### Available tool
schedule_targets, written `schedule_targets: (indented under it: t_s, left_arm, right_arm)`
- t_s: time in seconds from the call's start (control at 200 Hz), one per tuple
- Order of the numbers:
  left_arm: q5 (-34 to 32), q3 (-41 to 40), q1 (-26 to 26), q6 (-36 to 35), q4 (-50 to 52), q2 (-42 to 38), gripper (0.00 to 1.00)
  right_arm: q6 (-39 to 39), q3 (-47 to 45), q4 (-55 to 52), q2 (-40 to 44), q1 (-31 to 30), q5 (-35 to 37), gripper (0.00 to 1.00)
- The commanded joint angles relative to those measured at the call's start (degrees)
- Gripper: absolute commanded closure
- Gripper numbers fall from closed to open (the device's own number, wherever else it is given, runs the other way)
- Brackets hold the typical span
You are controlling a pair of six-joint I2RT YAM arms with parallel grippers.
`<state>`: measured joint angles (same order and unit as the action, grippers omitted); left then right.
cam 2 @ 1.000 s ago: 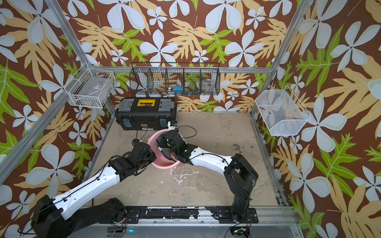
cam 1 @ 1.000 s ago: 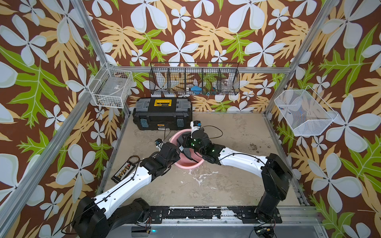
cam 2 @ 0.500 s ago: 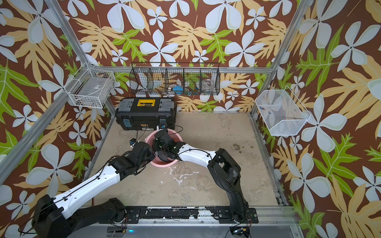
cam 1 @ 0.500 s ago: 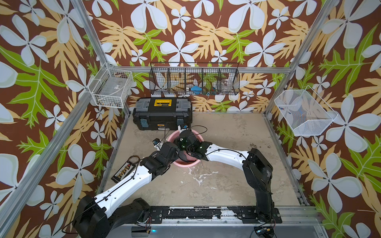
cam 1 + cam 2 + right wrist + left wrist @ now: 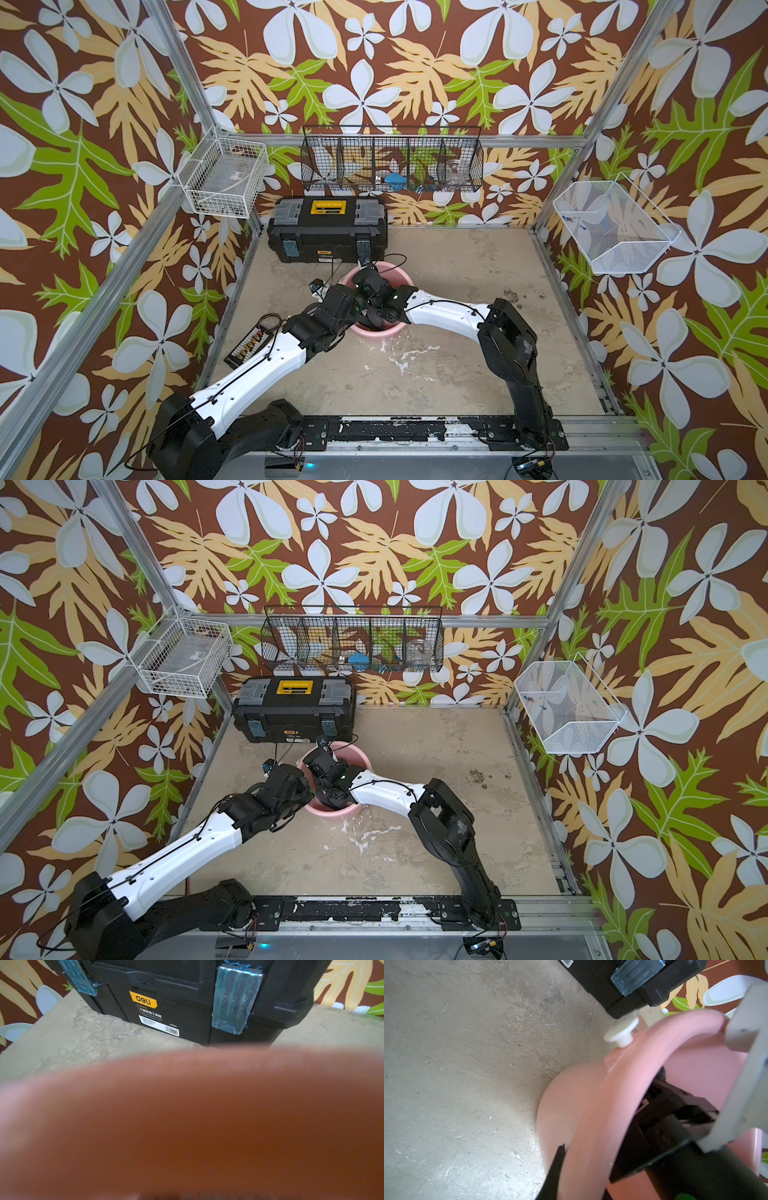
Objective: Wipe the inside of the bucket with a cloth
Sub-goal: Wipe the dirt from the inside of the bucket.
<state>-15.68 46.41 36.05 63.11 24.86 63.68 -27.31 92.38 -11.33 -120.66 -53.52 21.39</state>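
On the tabletop, listed by size:

1. Black toolbox, yellow handle, against the back edge. Not part of the job.
2. The bucket, pink and upright, just in front of the toolbox and apart from it. One white handle lug shows on its outer wall in the left wrist view. In the right wrist view its wall is a close pink blur.
3. Left arm's fingers: closed, one finger lying against the outer wall with the rim running between them, so apparently clamped on the rim to steady the bucket.
4. Right arm's fingers: reached down inside the bucket and closed, their tip at the inner wall on the toolbox side.
5. The cloth: a dark fuzzy tuft shows at the right fingers' tip, touching the inner wall, and a larger dark grey part shows inside the bucket. The rest is hidden inside.

Status: wiping appears under way, with the bucket braced and the cloth against the wall. How much of the wall is done cannot be told. The remaining wall and the bucket floor are probably left.
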Motion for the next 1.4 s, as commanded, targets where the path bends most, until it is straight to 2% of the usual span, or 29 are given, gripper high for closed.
schedule_targets:
  t_s: [0.0, 0.11, 0.19, 0.41, 0.641, 0.741, 1.241, 1.391]
  left_arm:
    - [4.2, 0.6, 0.3, -3.0, -5.1, -0.2, 1.00]
    - [4.3, 0.7, 0.3, -3.0, -5.4, 0.1, 1.00]
    - [4.4, 0.9, 0.3, -3.3, -5.4, 0.3, 1.00]
    - [4.1, 0.5, 0.3, -3.2, -5.5, 0.1, 1.00]
    - [4.4, -1.8, 0.3, -2.5, -7.1, 0.5, 1.00]
    - [4.6, -1.9, 0.3, -2.5, -7.2, 0.8, 1.00]
    - [0.5, -4.7, 0.3, -6.3, -6.6, 0.6, 1.00]
    - [0.1, -5.4, 0.3, -8.2, -6.7, 1.0, 1.00]
  right_arm:
    - [-0.2, -0.4, -11.2, -2.6, 1.2, 0.0, 1.00]
    - [1.0, 0.9, -13.4, -4.6, 1.3, 2.2, 1.00]
    - [1.2, 2.2, -15.0, -6.3, 1.6, 1.1, 1.00]
    - [0.8, 3.6, -15.3, -8.4, 1.7, -9.1, 1.00]
    - [-3.0, -3.7, -5.0, -1.4, 1.8, -22.0, 1.00]
    - [-4.5, -6.5, -0.6, 1.9, 1.9, -24.4, 1.00]
    - [-4.6, -16.7, 12.5, 16.3, 1.9, -13.6, 1.00]
    - [-3.8, -18.6, 15.4, 19.0, 1.9, -8.1, 1.00]
